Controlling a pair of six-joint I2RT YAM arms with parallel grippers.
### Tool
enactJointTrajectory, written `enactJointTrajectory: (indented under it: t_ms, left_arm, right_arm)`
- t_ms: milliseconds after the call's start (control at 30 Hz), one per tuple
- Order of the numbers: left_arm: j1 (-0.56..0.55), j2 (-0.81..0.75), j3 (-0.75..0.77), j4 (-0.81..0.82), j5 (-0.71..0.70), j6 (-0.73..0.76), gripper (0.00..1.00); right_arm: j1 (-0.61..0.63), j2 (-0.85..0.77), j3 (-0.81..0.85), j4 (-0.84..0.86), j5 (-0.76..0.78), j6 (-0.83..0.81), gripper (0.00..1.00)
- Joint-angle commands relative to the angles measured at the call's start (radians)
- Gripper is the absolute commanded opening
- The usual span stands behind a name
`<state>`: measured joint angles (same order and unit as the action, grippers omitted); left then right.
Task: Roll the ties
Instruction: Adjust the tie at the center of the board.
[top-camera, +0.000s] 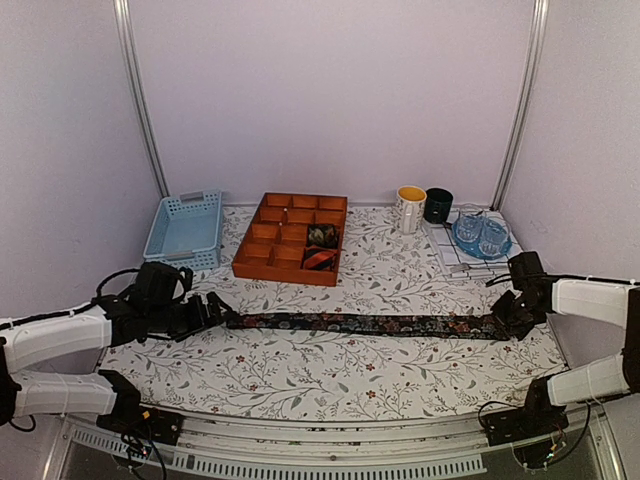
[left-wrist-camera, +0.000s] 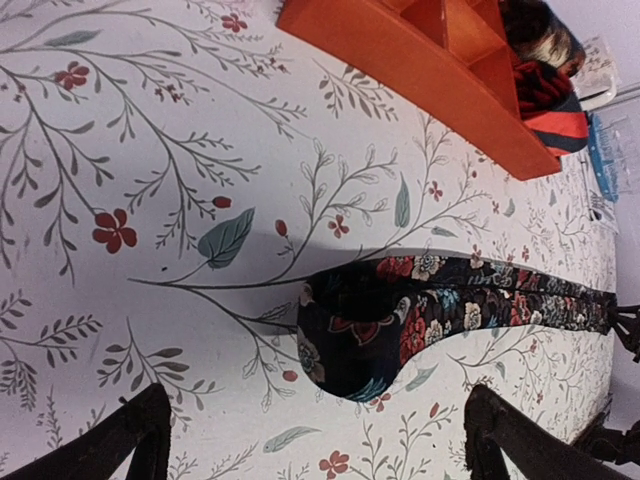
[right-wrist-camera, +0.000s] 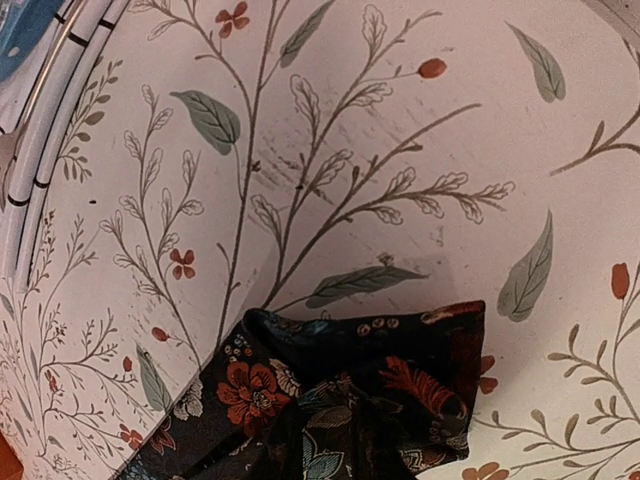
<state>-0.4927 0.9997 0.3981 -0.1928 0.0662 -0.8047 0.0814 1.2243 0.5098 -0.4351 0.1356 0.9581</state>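
Observation:
A dark floral tie (top-camera: 370, 324) lies flat and stretched across the table between my grippers. My left gripper (top-camera: 212, 312) is open at the tie's left end. In the left wrist view its fingers (left-wrist-camera: 135, 435) stand wide apart, and the tie's folded end (left-wrist-camera: 370, 340) lies just ahead of the gripper (left-wrist-camera: 315, 405), untouched. My right gripper (top-camera: 505, 318) is at the right end. In the right wrist view the tie (right-wrist-camera: 330, 390) is bunched and pinched at the bottom edge by the gripper (right-wrist-camera: 390, 472). Two rolled ties, one dark (top-camera: 322, 235) and one red-and-black (top-camera: 318, 260), sit in the orange tray (top-camera: 262, 240).
A blue basket (top-camera: 185, 230) stands at the back left. A yellow-rimmed mug (top-camera: 410, 208), a dark mug (top-camera: 437, 205) and a blue glass dish (top-camera: 480, 235) stand at the back right. The orange tray (left-wrist-camera: 420, 70) is close beyond the left gripper.

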Motion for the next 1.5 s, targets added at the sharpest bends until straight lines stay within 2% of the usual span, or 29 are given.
enactJointTrajectory:
  t_ms: [0, 133, 267, 433, 767, 1033, 1133, 1300, 1467]
  left_arm:
    - [-0.001, -0.009, -0.020, 0.031, -0.020, 0.017, 1.00]
    - [-0.001, -0.015, -0.027, 0.032, -0.021, 0.022, 1.00]
    - [-0.001, -0.022, -0.029, 0.040, -0.021, 0.020, 1.00]
    - [-0.001, -0.013, -0.034, 0.064, -0.016, 0.016, 1.00]
    - [-0.001, -0.004, -0.048, 0.088, -0.004, 0.008, 0.99]
    - [0.002, -0.058, -0.050, 0.047, -0.036, 0.015, 0.99]
    - [0.005, -0.067, -0.053, 0.042, -0.040, 0.012, 0.99]
    - [0.006, -0.071, -0.037, 0.017, -0.035, 0.020, 0.97]
    - [0.005, -0.075, -0.019, 0.009, -0.018, 0.029, 0.96]
  right_arm:
    - [-0.018, -0.034, -0.017, -0.011, -0.012, 0.016, 0.20]
    - [-0.013, -0.133, 0.038, -0.056, -0.032, -0.048, 0.33]
    - [-0.011, -0.211, 0.126, -0.147, 0.018, -0.101, 0.37]
    - [-0.016, -0.154, 0.146, -0.188, 0.034, -0.131, 0.34]
    - [-0.085, 0.020, 0.066, -0.068, -0.120, -0.113, 0.19]
    - [-0.244, 0.047, -0.006, -0.023, -0.187, -0.156, 0.16]
    - [-0.269, 0.042, -0.022, -0.005, -0.218, -0.167, 0.16]
    - [-0.260, -0.068, 0.032, -0.037, -0.267, -0.187, 0.26]
    - [-0.135, -0.213, 0.163, -0.117, -0.273, -0.210, 0.42]
